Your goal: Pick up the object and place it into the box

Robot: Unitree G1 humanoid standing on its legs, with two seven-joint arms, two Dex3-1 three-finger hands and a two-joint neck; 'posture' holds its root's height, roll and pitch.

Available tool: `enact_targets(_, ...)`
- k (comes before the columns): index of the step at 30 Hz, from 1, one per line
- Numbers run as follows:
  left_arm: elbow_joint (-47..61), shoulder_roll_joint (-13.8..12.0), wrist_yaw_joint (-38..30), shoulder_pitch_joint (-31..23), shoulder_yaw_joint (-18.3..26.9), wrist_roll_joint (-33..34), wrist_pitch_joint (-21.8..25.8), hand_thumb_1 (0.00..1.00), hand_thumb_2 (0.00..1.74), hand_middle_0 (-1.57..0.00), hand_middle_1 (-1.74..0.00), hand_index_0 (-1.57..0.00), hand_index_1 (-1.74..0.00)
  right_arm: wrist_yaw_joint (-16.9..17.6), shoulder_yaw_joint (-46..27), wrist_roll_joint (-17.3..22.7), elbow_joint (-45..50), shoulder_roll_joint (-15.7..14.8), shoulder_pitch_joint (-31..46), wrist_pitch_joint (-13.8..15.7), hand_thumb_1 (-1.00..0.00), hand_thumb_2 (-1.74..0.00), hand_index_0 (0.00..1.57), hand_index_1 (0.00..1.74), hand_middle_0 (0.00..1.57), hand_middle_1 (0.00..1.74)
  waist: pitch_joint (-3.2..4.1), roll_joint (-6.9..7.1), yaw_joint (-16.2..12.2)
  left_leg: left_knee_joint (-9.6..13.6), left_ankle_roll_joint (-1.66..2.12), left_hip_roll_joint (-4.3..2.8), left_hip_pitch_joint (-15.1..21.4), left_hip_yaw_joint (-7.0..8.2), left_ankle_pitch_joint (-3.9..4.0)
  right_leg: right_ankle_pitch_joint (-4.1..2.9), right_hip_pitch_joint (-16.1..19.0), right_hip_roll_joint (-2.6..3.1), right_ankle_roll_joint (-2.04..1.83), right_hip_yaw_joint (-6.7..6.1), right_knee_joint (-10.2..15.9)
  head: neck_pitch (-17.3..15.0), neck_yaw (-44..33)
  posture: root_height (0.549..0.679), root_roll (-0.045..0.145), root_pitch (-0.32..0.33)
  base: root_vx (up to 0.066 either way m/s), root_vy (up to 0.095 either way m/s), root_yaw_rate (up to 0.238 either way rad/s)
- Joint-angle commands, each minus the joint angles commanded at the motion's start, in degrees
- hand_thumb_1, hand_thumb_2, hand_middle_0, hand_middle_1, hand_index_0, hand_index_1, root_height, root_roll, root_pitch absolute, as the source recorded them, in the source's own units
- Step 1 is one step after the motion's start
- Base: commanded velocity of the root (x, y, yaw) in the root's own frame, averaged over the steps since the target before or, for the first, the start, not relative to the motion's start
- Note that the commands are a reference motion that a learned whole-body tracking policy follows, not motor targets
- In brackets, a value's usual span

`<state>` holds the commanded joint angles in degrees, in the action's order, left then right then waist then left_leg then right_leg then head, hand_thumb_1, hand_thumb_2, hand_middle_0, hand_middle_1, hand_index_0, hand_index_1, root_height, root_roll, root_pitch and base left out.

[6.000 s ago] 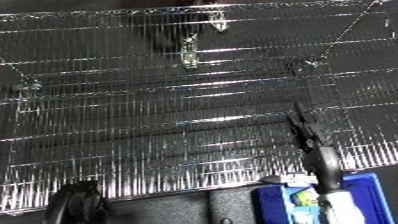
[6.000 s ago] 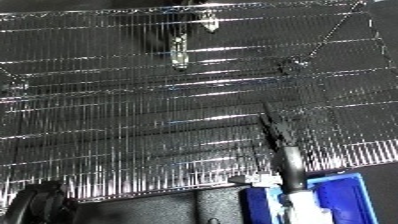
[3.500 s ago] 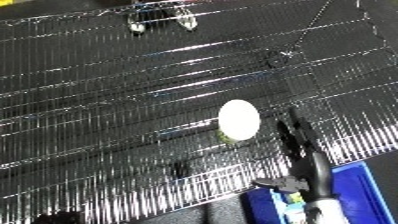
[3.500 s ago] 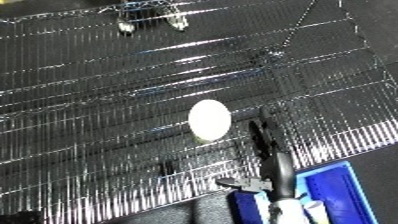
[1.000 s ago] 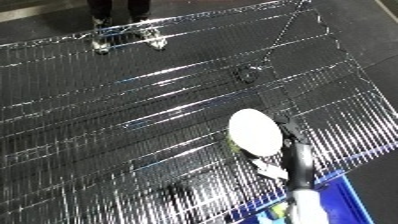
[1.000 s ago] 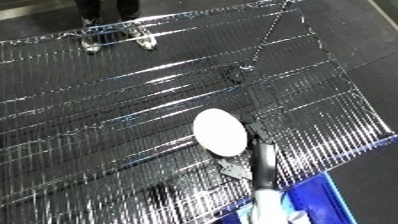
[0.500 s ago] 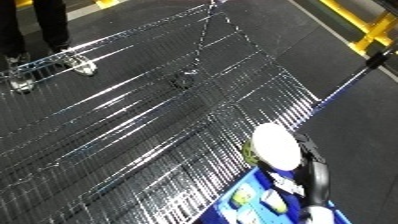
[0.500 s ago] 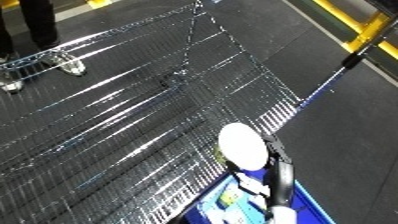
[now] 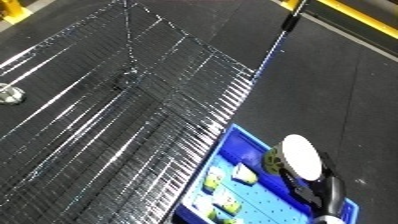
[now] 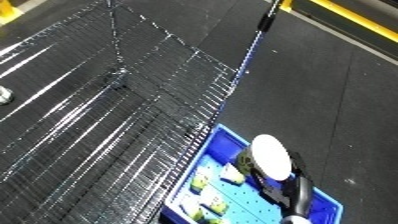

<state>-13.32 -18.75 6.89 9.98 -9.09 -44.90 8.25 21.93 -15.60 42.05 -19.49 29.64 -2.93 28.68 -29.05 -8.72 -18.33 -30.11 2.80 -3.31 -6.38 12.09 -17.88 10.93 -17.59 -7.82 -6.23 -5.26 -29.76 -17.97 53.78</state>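
since a second ago right hand [image 9: 318, 189] has carried white round object [image 9: 298, 156] a little further over blue bin [image 10: 213, 145], near its far edge. fingers curl round object. small packets [image 9: 242, 173] lie below. left hand unseen.

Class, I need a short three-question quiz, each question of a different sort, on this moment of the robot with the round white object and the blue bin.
1. True or false: the round white-topped object is over the blue plastic bin.
2. Which hand holds it: A left, B right?
3. Fill in: beside the bin lies a metal wire ____.

Key: 1 true. 2 B; the black right hand is curled round it. 3 rack.
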Motion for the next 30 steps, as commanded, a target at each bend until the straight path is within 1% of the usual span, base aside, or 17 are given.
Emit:
enact_targets(2,-0.3,0.3,-0.2,0.5,-0.3,-0.1,0.1,1.00,1.74,-1.57,-1.74,-1.57,-1.74,-1.3,-0.4,1.1,-1.3,0.2,0.1,0.2,-0.55,-0.96,0.86,0.96,0.86,0.96,0.13,-0.22,-0.5,0.0,-0.01,-0.02,0.3,0.35,-0.20,-0.18,0.1,0.03,-0.14,-0.32,0.4,-0.7,0.2,0.662,0.088,-0.026,-0.004,0.027,-0.134)
enact_targets(5,-0.7,0.5,-0.4,1.1,-0.9,-0.1,0.0,1.00,1.74,-1.57,-1.74,-1.57,-1.74,-2.7,-0.6,2.2,-2.7,0.5,0.2,0.3,-0.40,-0.70,0.63,0.70,0.63,0.70,0.33,-0.49,-1.0,-0.1,0.02,-0.09,0.5,0.64,-0.42,-0.21,0.1,0.13,-0.25,-0.66,0.6,-1.8,0.3,0.662,0.088,-0.027,0.004,0.009,-0.089)
enact_targets(9,-1.1,0.9,-0.5,1.5,-1.5,-0.1,-0.1,1.00,1.74,-1.57,-1.74,-1.57,-1.74,-3.7,-0.6,3.0,-3.9,0.6,0.5,0.3,-0.20,-0.35,0.31,0.35,0.31,0.35,0.62,-0.79,-1.3,0.0,0.03,-0.09,0.9,0.75,-0.59,-0.18,0.5,0.14,-0.26,-0.88,0.9,-2.4,0.3,0.663,0.089,-0.027,0.016,-0.003,-0.037)
enact_targets(13,-1.2,1.1,-0.7,1.7,-1.7,-0.1,-0.1,1.00,1.74,-1.57,-1.74,-1.57,-1.74,-4.2,-0.5,2.8,-4.5,0.4,0.7,0.4,0.00,0.00,0.00,0.00,0.00,0.00,0.78,-1.08,-1.3,0.3,0.02,0.03,1.2,0.60,-0.40,-0.19,0.6,0.19,-0.23,-0.95,1.0,-3.2,-0.1,0.663,0.090,-0.027,0.012,0.002,-0.001)
enact_targets(18,-1.5,1.2,-0.9,1.8,-1.8,-0.4,-0.2,1.00,1.74,-1.57,-1.74,-1.57,-1.74,-3.7,-0.2,2.2,-4.1,0.1,0.9,0.3,0.00,0.00,0.00,0.00,0.00,0.00,0.81,-1.33,-1.2,0.4,0.08,0.18,1.1,0.39,-0.15,-0.03,0.4,0.26,-0.17,-0.95,0.6,-4.3,-0.6,0.663,0.091,-0.025,0.006,-0.002,0.033)
enact_targets(23,-1.6,1.3,-0.8,1.5,-1.9,-0.7,-0.2,1.00,1.74,-1.57,-1.74,-1.57,-1.74,-3.3,0.0,0.9,-3.4,-0.1,1.0,-0.3,0.00,0.00,0.00,0.00,0.00,0.00,0.83,-1.49,-0.9,0.7,0.31,0.34,0.9,0.01,0.32,0.04,0.3,0.29,-0.03,-0.78,0.6,-5.6,-1.1,0.663,0.092,-0.023,0.005,-0.001,0.046)
enact_targets(26,-1.6,1.5,-0.8,1.1,-1.8,-0.9,0.0,1.00,1.74,-1.57,-1.74,-1.57,-1.74,-3.9,0.5,-1.1,-2.5,-0.2,1.2,-0.7,0.00,0.00,0.00,0.00,0.00,0.00,0.90,-1.45,-0.6,0.9,0.51,0.38,1.0,-0.26,0.74,0.07,0.6,0.28,0.09,-0.60,0.7,-6.6,-1.9,0.663,0.093,-0.025,0.022,0.009,0.047)
enact_targets(30,-1.1,1.9,-0.8,0.1,-1.5,-1.1,-0.1,1.00,1.74,-1.57,-1.74,-1.57,-1.74,-4.1,1.9,-6.1,0.2,-0.3,1.6,-1.3,0.00,0.00,0.00,0.00,0.00,0.00,1.05,-1.10,0.1,1.2,0.63,0.46,1.2,-0.77,1.13,0.30,1.3,0.28,0.35,-0.21,0.8,-8.6,-5.0,0.664,0.093,-0.031,0.032,0.006,0.076)
